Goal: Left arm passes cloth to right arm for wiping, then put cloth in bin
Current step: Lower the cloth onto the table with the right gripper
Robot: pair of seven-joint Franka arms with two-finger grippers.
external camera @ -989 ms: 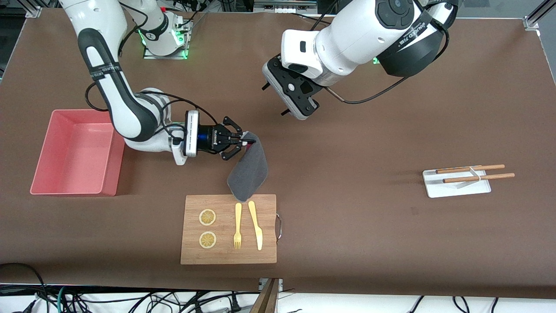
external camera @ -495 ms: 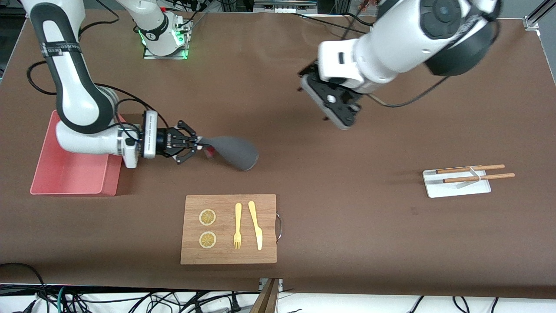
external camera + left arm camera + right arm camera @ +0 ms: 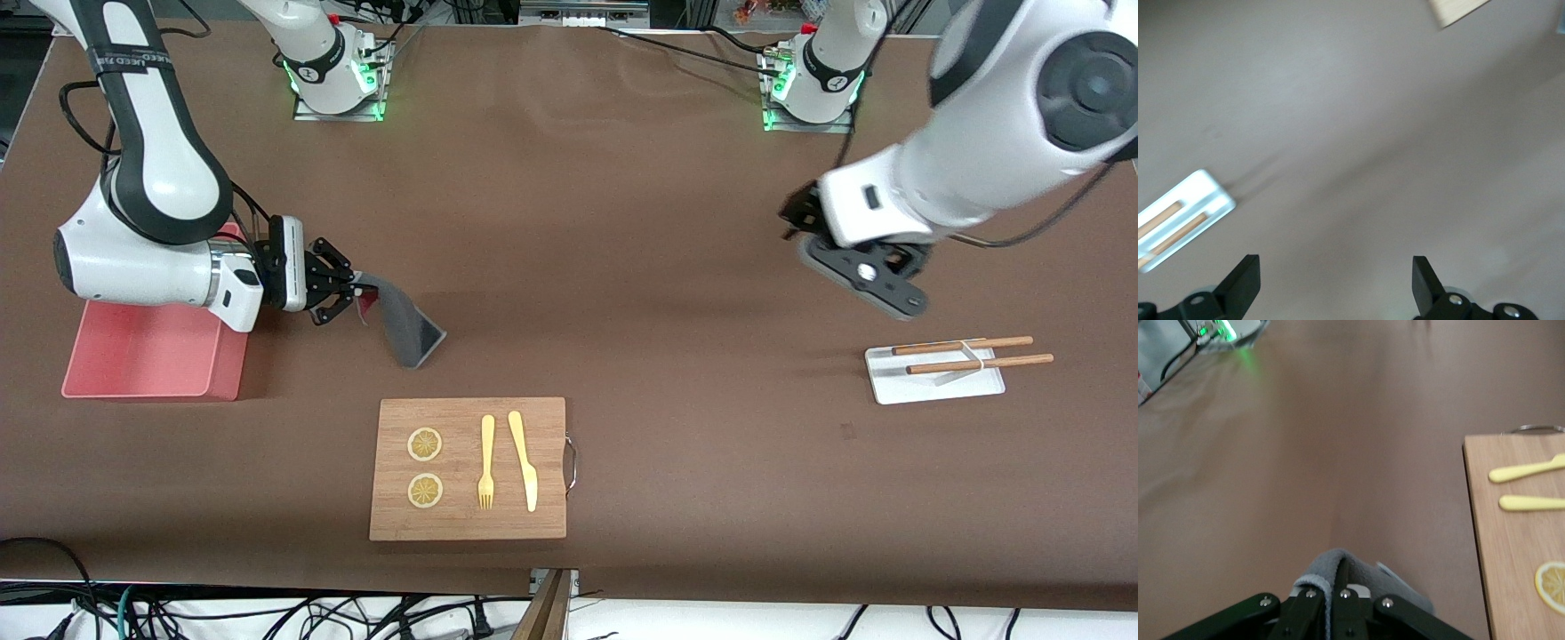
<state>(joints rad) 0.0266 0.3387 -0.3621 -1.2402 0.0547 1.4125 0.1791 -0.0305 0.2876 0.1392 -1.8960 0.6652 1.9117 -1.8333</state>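
Note:
My right gripper (image 3: 358, 292) is shut on one end of the dark-grey cloth (image 3: 405, 325), which hangs from it and trails over the bare table beside the pink bin (image 3: 133, 364). A little magenta reverse shows at the grip. In the right wrist view the cloth (image 3: 1361, 570) is folded over the shut fingers (image 3: 1338, 603). The right arm's wrist hangs over the bin's far end and hides part of it. My left gripper (image 3: 876, 280) is open and empty over the table, close to the white tray; the left wrist view shows its fingers (image 3: 1243, 283) spread wide.
A wooden board (image 3: 468, 524) with two lemon slices, a yellow fork (image 3: 486, 462) and a yellow knife lies nearer the front camera than the cloth. A small white tray (image 3: 933, 384) with two chopsticks sits toward the left arm's end; it also shows in the left wrist view (image 3: 1205, 193).
My right gripper has carried the cloth from near the board toward the bin. My left arm has swung away toward its own end of the table, near the white tray.

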